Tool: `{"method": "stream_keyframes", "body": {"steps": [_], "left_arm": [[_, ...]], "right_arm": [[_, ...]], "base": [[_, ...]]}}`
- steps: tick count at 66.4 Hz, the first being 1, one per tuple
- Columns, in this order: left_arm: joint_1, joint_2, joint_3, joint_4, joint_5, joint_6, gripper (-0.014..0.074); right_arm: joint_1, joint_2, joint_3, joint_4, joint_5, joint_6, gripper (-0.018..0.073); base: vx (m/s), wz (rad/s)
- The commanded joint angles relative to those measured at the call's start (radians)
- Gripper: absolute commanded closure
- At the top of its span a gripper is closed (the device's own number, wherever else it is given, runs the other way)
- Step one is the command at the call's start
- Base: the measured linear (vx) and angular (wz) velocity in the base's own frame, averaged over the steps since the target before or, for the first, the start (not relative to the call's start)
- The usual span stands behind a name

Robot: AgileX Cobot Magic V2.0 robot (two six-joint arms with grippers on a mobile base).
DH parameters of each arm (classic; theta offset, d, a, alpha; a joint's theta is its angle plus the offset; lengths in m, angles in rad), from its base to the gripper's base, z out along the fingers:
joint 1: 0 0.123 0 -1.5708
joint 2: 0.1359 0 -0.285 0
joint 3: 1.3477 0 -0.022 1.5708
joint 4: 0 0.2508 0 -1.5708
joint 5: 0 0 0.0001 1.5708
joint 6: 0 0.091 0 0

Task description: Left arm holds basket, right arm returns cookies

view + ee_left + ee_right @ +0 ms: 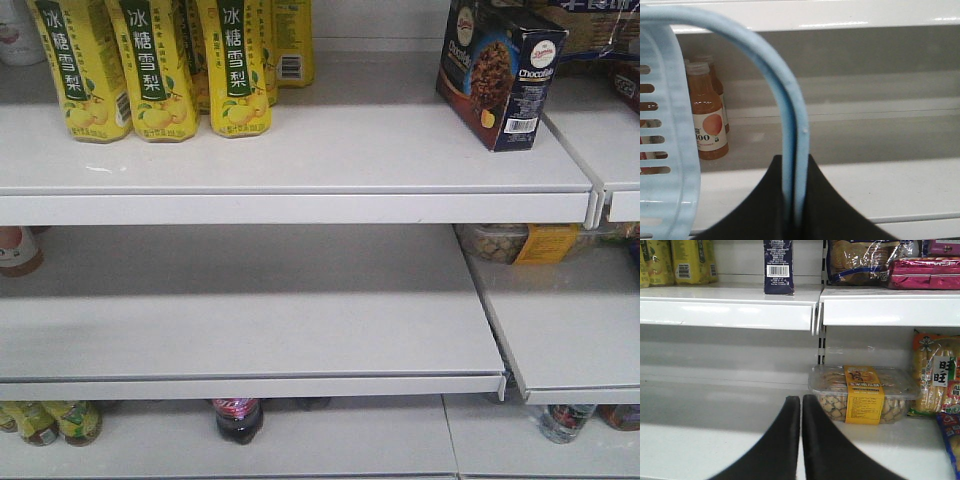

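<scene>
The cookies [502, 72], a dark navy box with a chocolate cookie picture, stand upright on the top shelf at the right. The same cookies [778, 266] show their barcode side in the right wrist view, on the upper shelf above and well ahead of my right gripper [801, 399], which is shut with nothing between its fingers. In the left wrist view my left gripper [794, 162] is shut on the hoop handle [790, 115] of the light blue basket [670, 150], whose slotted wall hangs at the left. Neither arm appears in the front view.
Yellow pear-drink bottles [160, 65] fill the top shelf's left. A clear tub of snacks with a yellow label [862, 395] sits on the lower right shelf, beside packaged biscuits [935, 372]. Orange juice bottles [707, 112] stand behind the basket. White shelf edges [300, 208] jut forward.
</scene>
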Motion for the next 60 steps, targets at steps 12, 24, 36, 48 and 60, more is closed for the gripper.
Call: {"method": "stream_keyframes", "body": {"steps": [12,24,36,48,60], "left_arm": [[-0.002,-0.018,-0.028,0.018,-0.104,0.005,0.0603],[-0.002,-0.018,-0.028,0.018,-0.104,0.005,0.0603],[-0.002,-0.018,-0.028,0.018,-0.104,0.005,0.0603],[-0.002,-0.018,-0.028,0.018,-0.104,0.005,0.0603],[-0.002,-0.018,-0.028,0.018,-0.104,0.005,0.0603]], "right_arm": [[-0.004,0.013,-0.027,-0.013,-0.075,-0.004,0.0567],[-0.004,0.013,-0.027,-0.013,-0.073,-0.004,0.0567],[-0.016,-0.008,-0.015,-0.044,-0.073,-0.032,0.0567],[-0.125,-0.011,0.050,0.147,-0.125,-0.186,0.0567],[-0.163,-0.011,0.150,0.200,-0.265,-0.181,0.0567]], "base": [[0.00,0.00],[0.00,0.00],[0.00,0.00],[0.00,0.00],[0.00,0.00]]}}
